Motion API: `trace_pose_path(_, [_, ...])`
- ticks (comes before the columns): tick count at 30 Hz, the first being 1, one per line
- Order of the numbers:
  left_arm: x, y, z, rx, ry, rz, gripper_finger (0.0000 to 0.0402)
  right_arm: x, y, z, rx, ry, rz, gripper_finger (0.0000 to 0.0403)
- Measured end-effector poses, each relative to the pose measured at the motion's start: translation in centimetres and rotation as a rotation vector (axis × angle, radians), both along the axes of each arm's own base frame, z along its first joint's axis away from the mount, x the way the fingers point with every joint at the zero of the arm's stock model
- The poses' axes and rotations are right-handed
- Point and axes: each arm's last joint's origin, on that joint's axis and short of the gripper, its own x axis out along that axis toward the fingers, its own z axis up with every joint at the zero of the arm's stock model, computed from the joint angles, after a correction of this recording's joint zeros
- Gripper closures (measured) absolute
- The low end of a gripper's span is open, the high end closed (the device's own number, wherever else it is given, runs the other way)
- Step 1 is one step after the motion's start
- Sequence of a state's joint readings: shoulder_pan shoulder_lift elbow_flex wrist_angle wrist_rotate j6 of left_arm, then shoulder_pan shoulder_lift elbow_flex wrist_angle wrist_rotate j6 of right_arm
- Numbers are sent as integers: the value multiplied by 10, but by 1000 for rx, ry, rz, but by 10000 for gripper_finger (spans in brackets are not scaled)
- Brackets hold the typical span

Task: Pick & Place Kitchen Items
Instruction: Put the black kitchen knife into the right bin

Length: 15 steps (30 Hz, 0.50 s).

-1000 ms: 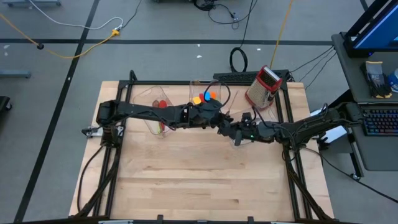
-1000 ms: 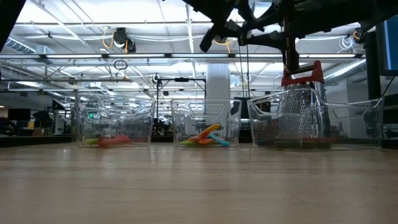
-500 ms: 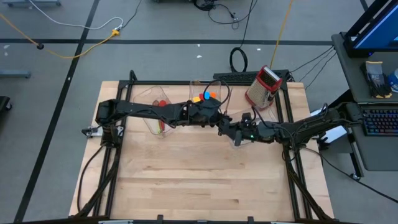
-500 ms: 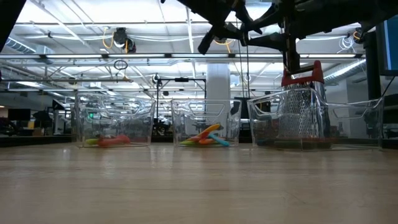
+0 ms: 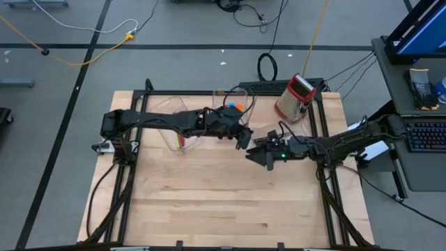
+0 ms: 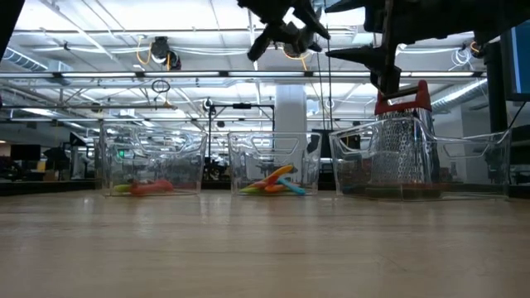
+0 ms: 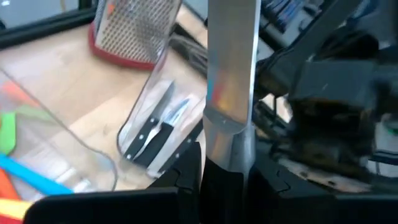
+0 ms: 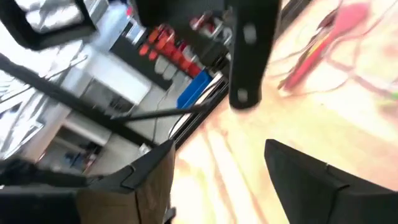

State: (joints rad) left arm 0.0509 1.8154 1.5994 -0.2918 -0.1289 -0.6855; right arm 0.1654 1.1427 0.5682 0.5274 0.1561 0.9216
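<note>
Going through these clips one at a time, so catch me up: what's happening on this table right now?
Both arms meet above the middle of the table. The left gripper holds a knife by its black handle, blade pointing forward. The right gripper is beside it with its fingers spread and empty. Three clear bins line the far edge: two hold coloured utensils, one holds knives and has a grater behind it.
</note>
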Motion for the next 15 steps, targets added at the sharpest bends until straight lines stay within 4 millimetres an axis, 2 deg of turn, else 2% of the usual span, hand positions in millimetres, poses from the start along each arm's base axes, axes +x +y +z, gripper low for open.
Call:
trace_pose_path(7, [-26,-1,21,57,68,-35,330,0,5,2,0,-20,132,165])
trace_pose_path(15, [-57,-5,46,96,103,-66,330,-5,13,9,-74,-69,178,183])
